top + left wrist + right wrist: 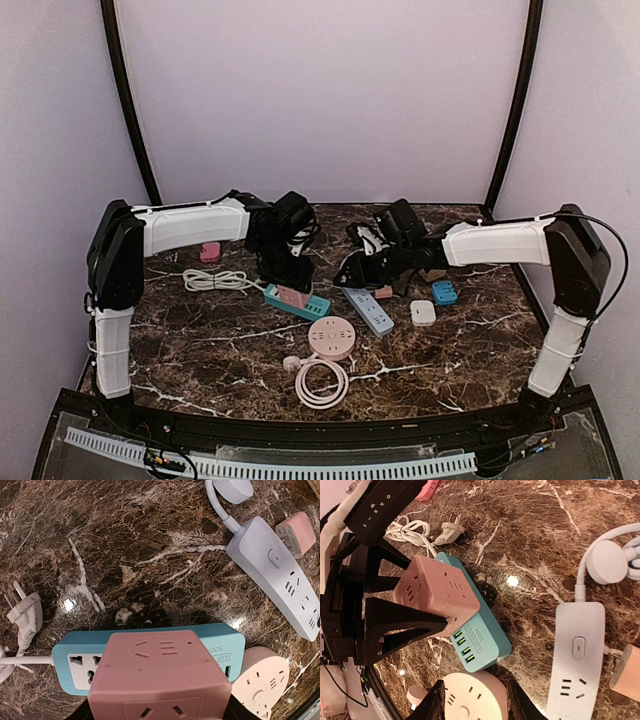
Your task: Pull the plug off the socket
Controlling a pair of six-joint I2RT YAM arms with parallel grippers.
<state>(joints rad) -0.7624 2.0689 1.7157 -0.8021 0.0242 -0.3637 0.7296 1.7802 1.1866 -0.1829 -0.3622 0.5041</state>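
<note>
Nearest the arm bases, on the glossy brown marble-patterned table (200, 350), lies a coiled pink cable (321, 383), and just behind it a round, matte pink plastic power socket (331, 337). Behind that socket hangs the right gripper (477, 707), its black fingers spread apart with only the socket's top showing between them.

Just beyond sits the teal rectangular plastic power strip (482, 635), with smooth rounded corners and a row of green-lit ports along its end. On top of it stands the pink cube-shaped plastic plug adapter (440, 587), matte, soft-edged, with slotted outlets on each visible face, and slightly tilted. Whether its pins are seated is hidden. The left gripper (283, 272) is clamped on this cube, its black angular fingers (405, 622) pressing opposite sides.

Right of the teal strip lies a pale grey-blue rectangular power strip (368, 310) with a single button, and a small salmon block adapter (296, 532) just beside it. Further right are a white square adapter (423, 312) and a blue one (444, 292). Far left lies a looped white cable (215, 280).
</note>
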